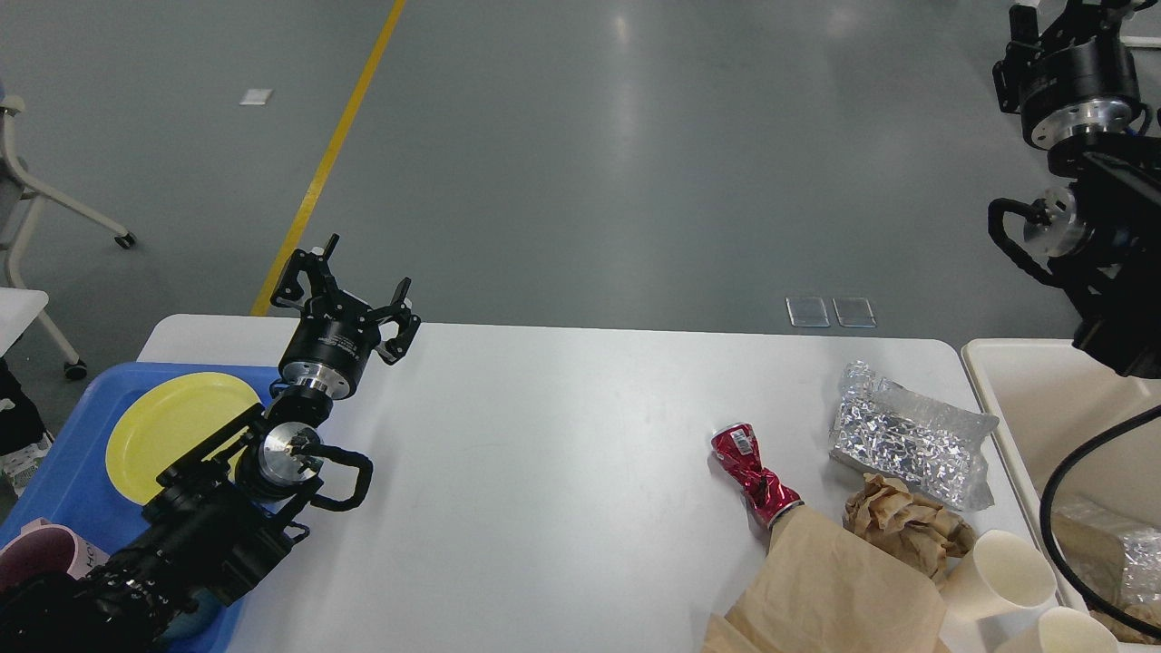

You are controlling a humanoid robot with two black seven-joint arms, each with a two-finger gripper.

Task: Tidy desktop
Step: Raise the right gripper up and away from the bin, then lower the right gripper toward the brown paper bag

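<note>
On the white tabletop (544,472), the near right corner holds a brown paper bag (834,589), with a crushed red can (755,476) touching its far edge and a silver foil bag (907,440) beyond. Left of the can, well apart, the left gripper (349,286) hovers, fingers spread and empty. Far right, the right gripper (1075,27) is cropped; cannot tell.

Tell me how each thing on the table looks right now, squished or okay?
red can: crushed, lying down
brown paper ball: crumpled
silver foil bag: wrinkled, lying flat
brown paper bag: flat
paper cup: standing
yellow plate: flat in blue tray
left gripper: open, empty
</note>
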